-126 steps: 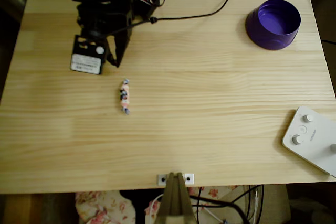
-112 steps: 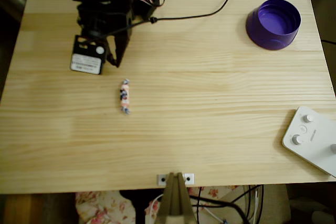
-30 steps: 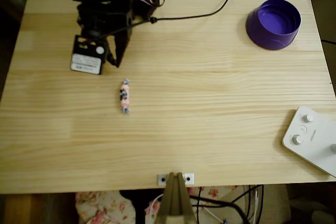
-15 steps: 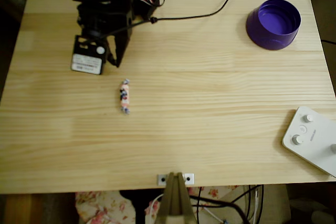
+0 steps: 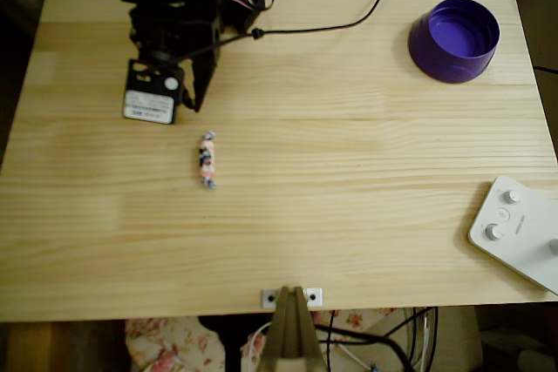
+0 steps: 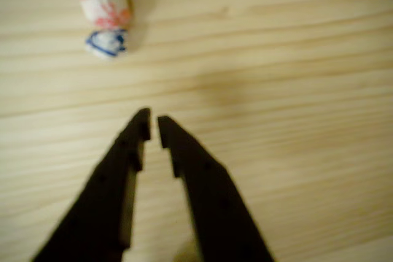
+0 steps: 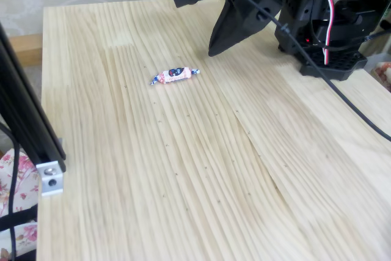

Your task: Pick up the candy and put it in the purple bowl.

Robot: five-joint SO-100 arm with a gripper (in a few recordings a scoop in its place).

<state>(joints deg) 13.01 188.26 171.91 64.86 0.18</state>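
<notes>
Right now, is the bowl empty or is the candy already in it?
Empty. The bowl shows only its purple floor, and the candy lies on the table, far from it.

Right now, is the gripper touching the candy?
Apart. The wrist view shows bare table between the gripper and the candy; the fixed view shows the same gap.

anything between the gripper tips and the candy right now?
Nothing. In the wrist view only bare wood of the table separates the gripper from the candy; the fixed view shows the same clear gap.
</notes>
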